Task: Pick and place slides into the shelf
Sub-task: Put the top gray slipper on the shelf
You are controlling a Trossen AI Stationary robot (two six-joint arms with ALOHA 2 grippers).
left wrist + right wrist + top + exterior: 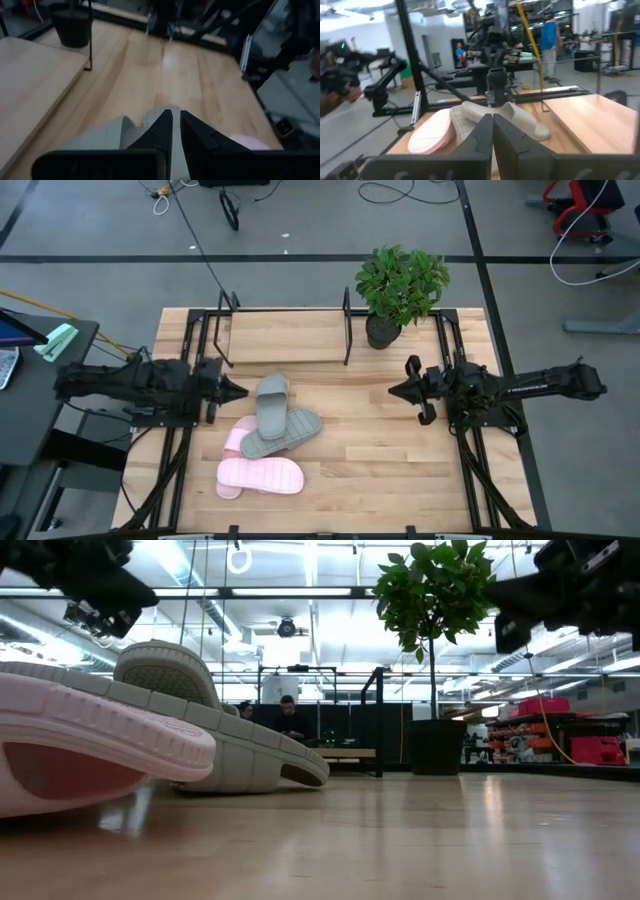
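High view: we count two green slides and two pink slides, overlapped in one heap mid-table; one shelf at the far edge, bare. Risk: grabbing one sandal drags its neighbours. Left gripper beside the heap, right gripper well apart.
Wrist views: both finger pairs pressed together, holding nothing.

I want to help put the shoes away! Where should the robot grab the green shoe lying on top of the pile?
Probably by its wide strap. The top green slide lies across the other green one, strap end nearest the left gripper, which is shut beside it. That gripper could open, come down from above, and pinch the strap, since the strap stands up with nothing over it.
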